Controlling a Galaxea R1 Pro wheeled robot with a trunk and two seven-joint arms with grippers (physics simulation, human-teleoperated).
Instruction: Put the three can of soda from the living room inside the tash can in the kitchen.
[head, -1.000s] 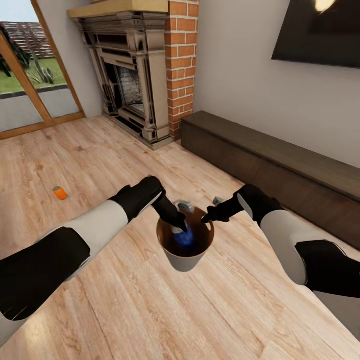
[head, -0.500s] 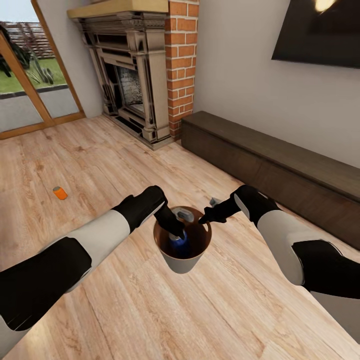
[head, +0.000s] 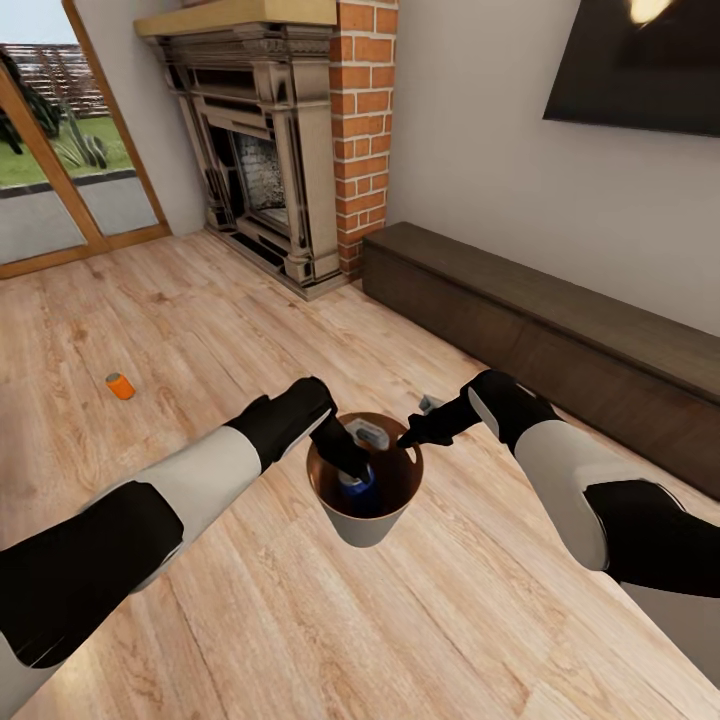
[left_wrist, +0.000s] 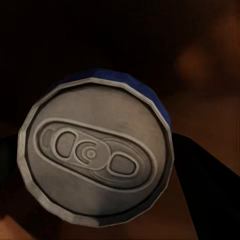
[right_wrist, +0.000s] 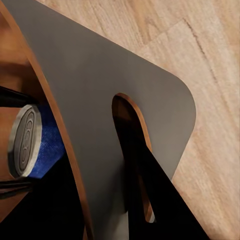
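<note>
The tash can (head: 366, 522), a tapered cup-like bin with a brown inside, hangs above the wood floor between my arms. My right gripper (head: 408, 438) is shut on its rim, and one dark finger (right_wrist: 160, 200) lies against the grey wall (right_wrist: 100, 90) by a handle slot. My left gripper (head: 345, 463) reaches down inside the bin, shut on a dark blue can of soda (head: 356, 484). That can's silvery top (left_wrist: 95, 155) faces the left wrist camera and also shows inside the bin (right_wrist: 27, 140). An orange can of soda (head: 120, 386) lies on the floor far to the left.
A long dark low cabinet (head: 560, 330) runs along the wall at right. The brick fireplace (head: 270, 150) stands ahead, with glazed doors (head: 60, 170) at the left and a TV (head: 640, 60) on the wall. Wood floor (head: 200, 300) stretches around me.
The bin and my right gripper have barely moved. My left gripper has sunk a little deeper into the bin with the blue can.
</note>
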